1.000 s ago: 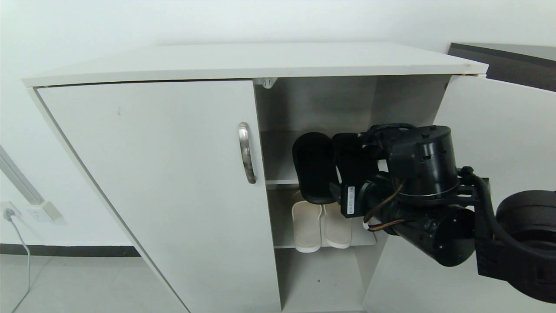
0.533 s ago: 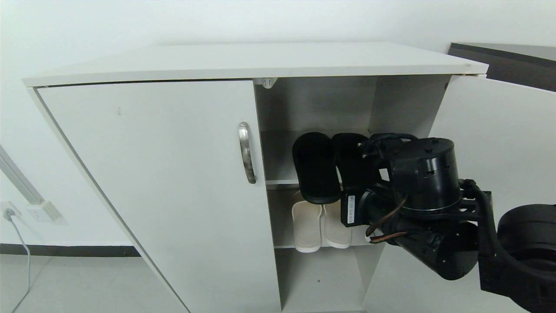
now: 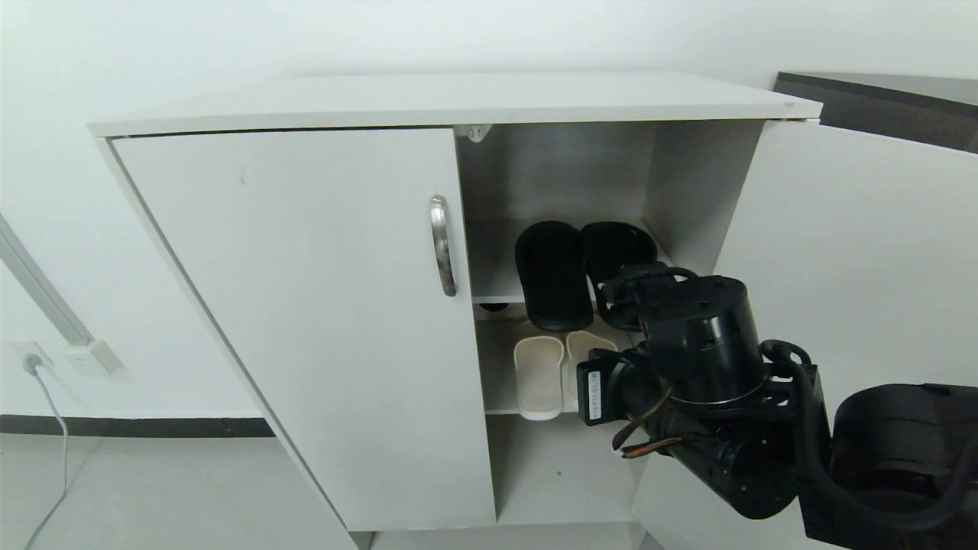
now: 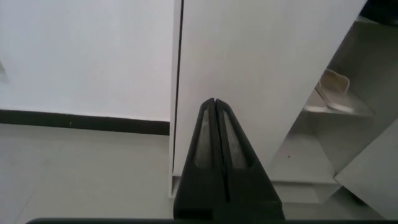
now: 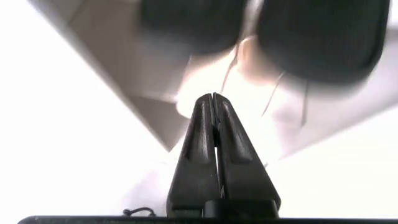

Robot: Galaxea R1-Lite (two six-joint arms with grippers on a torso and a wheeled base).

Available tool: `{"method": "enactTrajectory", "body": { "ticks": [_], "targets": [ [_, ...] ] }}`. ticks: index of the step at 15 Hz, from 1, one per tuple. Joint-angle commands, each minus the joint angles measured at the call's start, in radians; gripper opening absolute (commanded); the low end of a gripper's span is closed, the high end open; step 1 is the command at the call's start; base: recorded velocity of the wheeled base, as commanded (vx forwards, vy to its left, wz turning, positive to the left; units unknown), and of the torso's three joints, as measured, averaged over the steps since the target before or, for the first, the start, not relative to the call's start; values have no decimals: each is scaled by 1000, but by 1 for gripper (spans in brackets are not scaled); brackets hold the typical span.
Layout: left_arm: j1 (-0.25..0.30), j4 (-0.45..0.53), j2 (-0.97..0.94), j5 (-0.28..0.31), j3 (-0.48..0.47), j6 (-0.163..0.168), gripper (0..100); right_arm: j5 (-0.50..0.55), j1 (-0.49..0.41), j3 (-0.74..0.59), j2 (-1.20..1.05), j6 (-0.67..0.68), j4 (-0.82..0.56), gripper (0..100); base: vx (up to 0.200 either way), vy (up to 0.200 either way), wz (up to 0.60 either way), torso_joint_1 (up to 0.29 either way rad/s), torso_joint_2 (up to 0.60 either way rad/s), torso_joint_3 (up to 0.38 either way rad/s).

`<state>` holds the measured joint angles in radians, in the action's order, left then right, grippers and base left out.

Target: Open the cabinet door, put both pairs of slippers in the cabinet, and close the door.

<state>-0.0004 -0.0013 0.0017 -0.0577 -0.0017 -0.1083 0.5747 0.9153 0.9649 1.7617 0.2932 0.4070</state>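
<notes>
The white cabinet (image 3: 458, 99) has its right door (image 3: 856, 252) swung open and its left door (image 3: 306, 305) closed. A pair of black slippers (image 3: 554, 275) lies on the upper shelf, heels overhanging the shelf edge. Below it, a pair of white slippers (image 3: 539, 374) rests on the lower shelf. My right arm (image 3: 695, 344) hangs in front of the opening, just outside it. My right gripper (image 5: 214, 98) is shut and empty, pointing at the black slippers (image 5: 317, 37) and the white slippers (image 5: 249, 93). Well above the floor, my left gripper (image 4: 214, 102) is shut and empty, facing the closed door (image 4: 249, 62).
A metal handle (image 3: 442, 244) stands on the left door's inner edge. The bottom compartment (image 3: 558, 473) under the white slippers holds nothing. A wall socket with a cable (image 3: 30, 363) sits at the far left. Bare floor (image 4: 81, 168) lies before the cabinet.
My right arm has drawn back and down, away from the black slippers, which stay on the upper shelf. The head camera has shifted, so the whole cabinet sits differently in the picture.
</notes>
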Motion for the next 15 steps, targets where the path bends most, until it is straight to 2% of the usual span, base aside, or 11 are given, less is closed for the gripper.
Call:
{"method": "enactTrajectory", "body": {
  "ticks": [1,8,14,15],
  "targets": [
    [0,0,0,-1,0,-1,0,1,0,-5,10,0,-1,0,-200,0,0,2,2,2],
    [0,1,0,-1,0,-1,0,-10,-6,-80,9,-52,81,0,-200,0,0,2,2,0],
    [0,1,0,-1,0,-1,0,-10,-6,-94,12,-60,81,0,-200,0,0,4,2,2],
    [0,0,0,-1,0,-2,0,-10,-6,-94,12,-60,81,0,0,0,0,0,0,0]
  ]
}}
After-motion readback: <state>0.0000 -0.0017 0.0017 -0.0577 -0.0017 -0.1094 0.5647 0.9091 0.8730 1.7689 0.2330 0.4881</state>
